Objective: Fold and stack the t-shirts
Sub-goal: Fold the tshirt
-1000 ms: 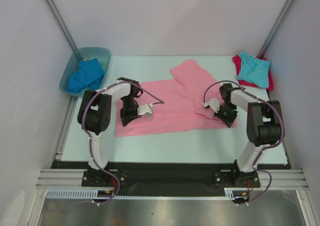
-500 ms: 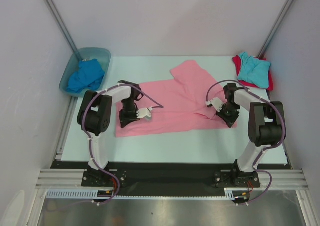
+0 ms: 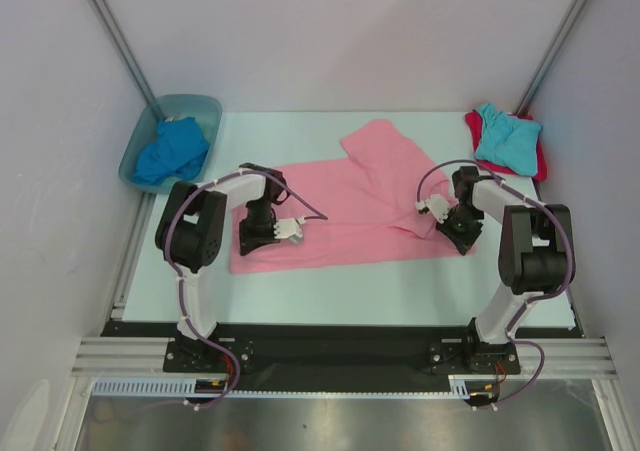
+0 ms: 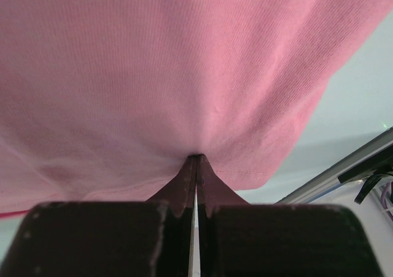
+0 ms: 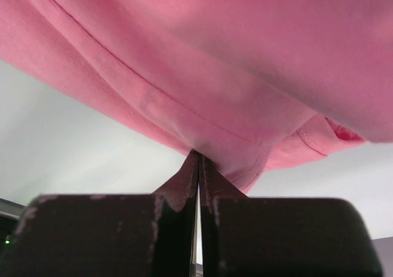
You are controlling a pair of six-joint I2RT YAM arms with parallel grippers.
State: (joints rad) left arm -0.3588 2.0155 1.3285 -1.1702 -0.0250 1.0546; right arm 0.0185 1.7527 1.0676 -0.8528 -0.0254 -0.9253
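Right hand (image 5: 198, 159) rightward on pink t-shirt (image 3: 350, 206)

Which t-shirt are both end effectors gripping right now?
The pink cloth t-shirt, spread across mid-table. The royal blue t-shirt is bunched in the translucent plastic tub; the turquoise t-shirt lies on the red t-shirt, far right corner.

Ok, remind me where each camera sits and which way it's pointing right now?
Top external: above and behind the bases, looking down on the table; both arms show, left gripper and right gripper on the pink t-shirt.
Left wrist: on the left arm, looking along its shut fingers into pink cloth.
Right wrist: on the right arm, looking along its shut fingers at a pink hem.
Shared: all three show the pink t-shirt pinched.
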